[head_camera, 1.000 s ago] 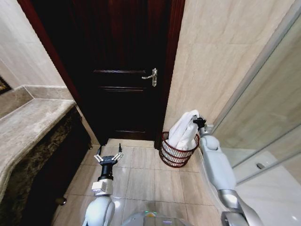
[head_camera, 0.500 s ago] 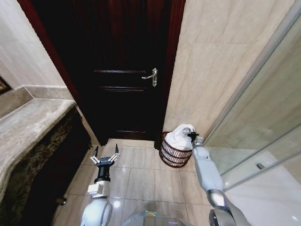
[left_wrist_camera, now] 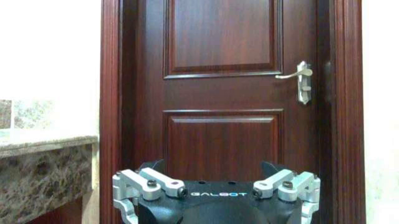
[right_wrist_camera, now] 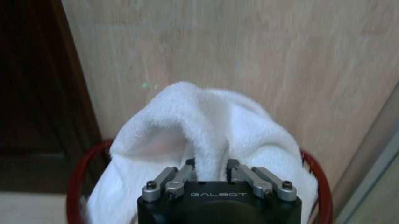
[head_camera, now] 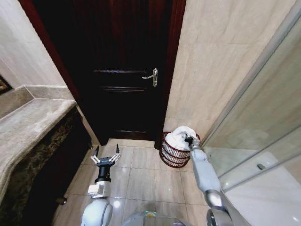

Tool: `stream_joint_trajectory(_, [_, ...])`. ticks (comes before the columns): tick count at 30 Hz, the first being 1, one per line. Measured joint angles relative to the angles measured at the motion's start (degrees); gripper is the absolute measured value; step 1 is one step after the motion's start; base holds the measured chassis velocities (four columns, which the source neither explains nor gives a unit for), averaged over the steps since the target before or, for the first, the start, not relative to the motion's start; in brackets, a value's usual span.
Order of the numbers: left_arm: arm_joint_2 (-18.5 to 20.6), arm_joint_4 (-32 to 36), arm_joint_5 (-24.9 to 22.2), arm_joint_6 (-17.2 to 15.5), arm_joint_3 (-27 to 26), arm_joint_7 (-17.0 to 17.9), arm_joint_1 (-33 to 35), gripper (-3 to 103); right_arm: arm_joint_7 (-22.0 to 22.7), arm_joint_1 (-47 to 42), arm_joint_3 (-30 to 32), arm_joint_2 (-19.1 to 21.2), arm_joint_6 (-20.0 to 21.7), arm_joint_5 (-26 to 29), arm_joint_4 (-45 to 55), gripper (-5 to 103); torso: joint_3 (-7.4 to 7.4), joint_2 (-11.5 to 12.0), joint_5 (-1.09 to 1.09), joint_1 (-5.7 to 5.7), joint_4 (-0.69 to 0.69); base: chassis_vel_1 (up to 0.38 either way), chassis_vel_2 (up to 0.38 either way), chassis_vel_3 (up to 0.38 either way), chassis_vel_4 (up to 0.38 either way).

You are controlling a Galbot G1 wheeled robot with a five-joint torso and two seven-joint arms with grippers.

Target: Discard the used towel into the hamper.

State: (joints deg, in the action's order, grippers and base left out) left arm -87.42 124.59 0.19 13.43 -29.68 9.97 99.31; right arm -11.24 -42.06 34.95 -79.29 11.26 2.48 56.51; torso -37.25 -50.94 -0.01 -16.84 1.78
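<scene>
The white towel [head_camera: 180, 136] lies bunched in the top of the hamper [head_camera: 171, 156], a dark reddish-brown openwork basket on the floor by the wall. My right gripper [head_camera: 189, 140] is down at the hamper's rim, starting to open around a fold of the towel [right_wrist_camera: 206, 135]; the red rim of the hamper [right_wrist_camera: 321, 182] curves around below it. My left gripper [head_camera: 106, 159] hangs open over the floor tiles to the left, facing the door, with nothing between its fingers [left_wrist_camera: 153, 183].
A dark wooden door [head_camera: 124, 70] with a silver handle [head_camera: 152, 76] stands behind the hamper. A marble counter [head_camera: 28, 125] runs along the left. A glass shower panel [head_camera: 263, 122] borders the right. Tiled floor [head_camera: 141, 179] lies open between them.
My right gripper has come down with the towel, which went from hanging above the hamper to being bunched inside its top. The left arm shifted slightly left, then stayed put.
</scene>
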Motion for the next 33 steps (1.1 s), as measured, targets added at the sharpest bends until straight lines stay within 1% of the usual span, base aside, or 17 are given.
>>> stream_joint_trajectory(1, [0.00, 0.00, 0.00, 0.00, 0.00, 0.00, 0.00, 100, 0.00, 0.00, 0.00, 0.00, 0.00, 0.00, 0.00, 27, 0.00, 0.00, 0.00, 0.00, 0.00, 0.000, 0.000, 0.000, 0.000])
stream_joint_trajectory(2, [-0.10, 0.13, 0.00, -0.04, -0.01, 0.00, -0.03, 100, -0.48, -0.01, 0.04, 0.21, 0.87, 0.57, 0.01, 32, 0.00, 0.00, 0.00, 0.00, -0.01, 0.000, 0.000, 0.000, 0.000])
stream_joint_trajectory(3, [-0.26, 0.19, -0.02, -0.06, -0.06, 0.00, -0.06, 100, -0.78, 0.09, 0.13, 0.35, 1.91, 1.31, -0.10, 32, 0.00, 0.00, 0.01, 0.00, -0.01, 0.000, 0.000, 0.000, 0.000])
stream_joint_trajectory(5, [-0.33, 0.19, -0.10, 0.04, -0.40, 0.00, -0.02, 100, -1.43, 0.72, 0.37, 0.50, 5.67, 3.59, -0.22, 42, 0.00, 0.00, 0.01, 0.00, 0.01, 0.000, 0.000, 0.000, 0.000])
stream_joint_trajectory(6, [-0.33, 0.19, -0.10, 0.04, -0.40, 0.00, -0.02, 100, -1.43, 0.72, 0.37, 0.50, 5.67, 3.59, -0.22, 42, 0.00, 0.00, 0.01, 0.00, 0.01, 0.000, 0.000, 0.000, 0.000])
stream_joint_trajectory(9, [-0.29, 0.18, -0.44, 0.32, -0.94, 0.00, 0.36, 100, -3.69, 2.03, 0.99, 0.26, 10.74, 5.66, -0.37, 59, 0.00, 0.00, 0.01, 0.00, 0.01, 0.000, 0.000, 0.000, 0.000])
stream_joint_trajectory(12, [-0.15, 0.27, -0.58, 0.51, -1.34, 0.01, 0.58, 100, -4.15, 3.70, 1.46, -0.53, 13.45, 5.21, -1.72, 65, 0.00, 0.00, -0.01, 0.00, 0.01, 0.000, 0.000, 0.000, 0.000])
stream_joint_trajectory(13, [-0.03, 0.47, -0.69, 0.56, -1.54, 0.00, 0.73, 100, -4.21, 4.39, 1.52, -0.89, 14.55, 4.31, -2.36, 75, 0.00, 0.00, 0.01, 0.00, 0.03, 0.000, 0.000, 0.000, 0.000])
stream_joint_trajectory(15, [0.08, 0.69, -0.83, 0.56, -1.72, 0.00, 0.84, 100, -4.25, 4.65, 1.52, -1.10, 15.00, 3.44, -2.56, 75, 0.00, 0.00, 0.01, 0.00, 0.04, 0.000, 0.000, 0.000, 0.000])
stream_joint_trajectory(16, [0.39, 1.06, -1.17, 0.55, -2.11, -0.03, 0.98, 100, -4.25, 4.81, 1.42, -1.29, 15.48, 2.46, -2.50, 86, 0.00, 0.00, 0.01, 0.00, 0.03, 0.000, 0.000, 0.000, 0.000])
stream_joint_trajectory(18, [0.51, 1.12, -1.28, 0.55, -2.27, -0.05, 0.98, 100, -4.20, 4.83, 1.38, -1.36, 15.63, 2.29, -2.36, 86, 0.00, 0.00, 0.01, 0.00, 0.03, 0.000, 0.000, 0.000, 0.000])
stream_joint_trajectory(21, [0.83, 1.14, -1.70, 0.45, -2.56, -0.12, 0.83, 100, -2.10, 4.23, 1.23, -1.46, 14.75, 2.19, 0.16, 99, -0.01, 0.00, 0.01, -0.01, 0.02, 0.000, 0.000, 0.000, 0.000])
stream_joint_trajectory(23, [0.90, 1.10, -1.81, 0.39, -2.50, -0.14, 0.71, 100, -1.28, 3.64, 1.16, -1.34, 14.02, 2.22, 1.51, 100, 0.00, 0.00, 0.01, 0.00, 0.02, 0.000, 0.000, 0.000, 0.000])
stream_joint_trajectory(25, [0.98, 0.53, -1.92, 0.29, -1.99, -0.17, 0.29, 100, 1.24, 1.44, 0.72, -0.48, 10.09, 2.00, 5.63, 100, 0.00, 0.01, 0.01, -0.01, 0.01, 0.000, 0.000, 0.000, 0.000])
stream_joint_trajectory(26, [0.98, 0.53, -1.92, 0.29, -1.99, -0.17, 0.29, 100, 1.24, 1.44, 0.72, -0.48, 10.09, 2.00, 5.63, 100, 0.00, 0.01, 0.01, -0.01, 0.01, 0.000, 0.000, 0.000, 0.000])
stream_joint_trajectory(29, [0.79, -0.14, -2.02, -0.10, -1.08, -0.19, -0.13, 100, 3.51, -2.21, 0.51, 1.03, 6.02, 1.72, 11.83, 100, 0.00, 0.00, 0.00, -0.01, 0.01, 0.000, 0.000, 0.000, 0.000])
stream_joint_trajectory(33, [0.82, -0.83, -1.95, -0.33, -0.49, -0.20, -0.19, 100, 4.91, -6.30, 0.68, 2.16, 4.75, 2.14, 17.97, 100, 0.00, 0.00, 0.01, 0.00, 0.01, 0.000, 0.000, 0.000, 0.000])
